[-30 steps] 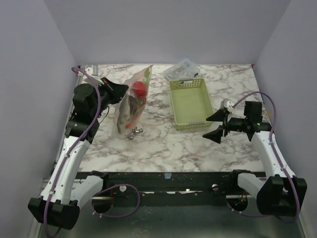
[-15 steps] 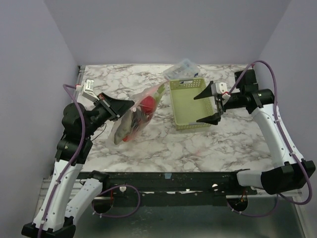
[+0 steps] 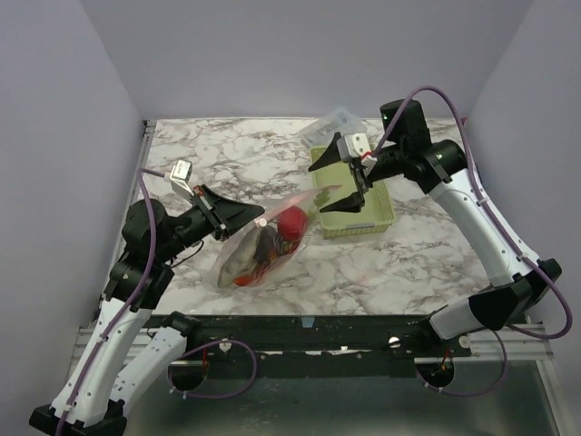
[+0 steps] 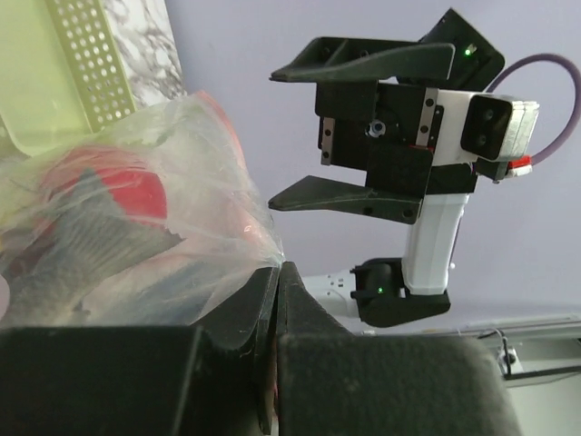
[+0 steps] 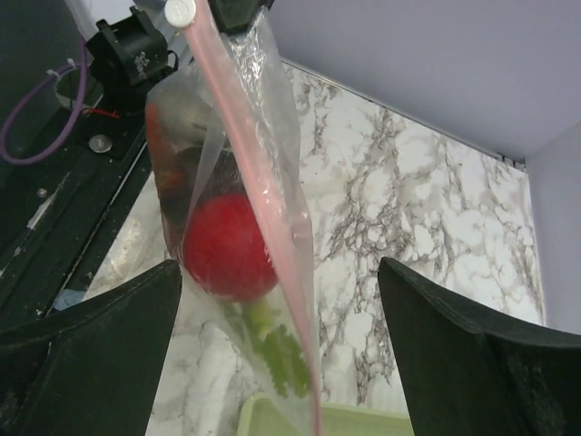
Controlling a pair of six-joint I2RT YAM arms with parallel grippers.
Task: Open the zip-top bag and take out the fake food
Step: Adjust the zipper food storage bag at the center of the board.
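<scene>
The zip-top bag [image 3: 257,254] hangs slanted from my left gripper [image 3: 259,215], which is shut on one corner of it [image 4: 277,265]. Through the clear plastic I see the fake food: a red round fruit [image 3: 290,224], dark pieces below it, and a green leek [image 5: 277,350] in the right wrist view. The bag's pink zip strip [image 5: 259,195] runs down between the fingers of my right gripper [image 5: 286,354]. That gripper [image 3: 320,185] stands open just right of the bag's upper end, with neither finger touching the plastic.
The pale green slotted basket [image 3: 372,204] sits right under the right wrist. Behind the basket lies a clear rigid box [image 3: 334,125]. The marble table [image 3: 227,154] has purple walls on three sides.
My left gripper has carried the bag rightward and nearer, toward the table's middle. The right arm has swung up and left over the basket until its open fingers flank the bag's zip edge.
</scene>
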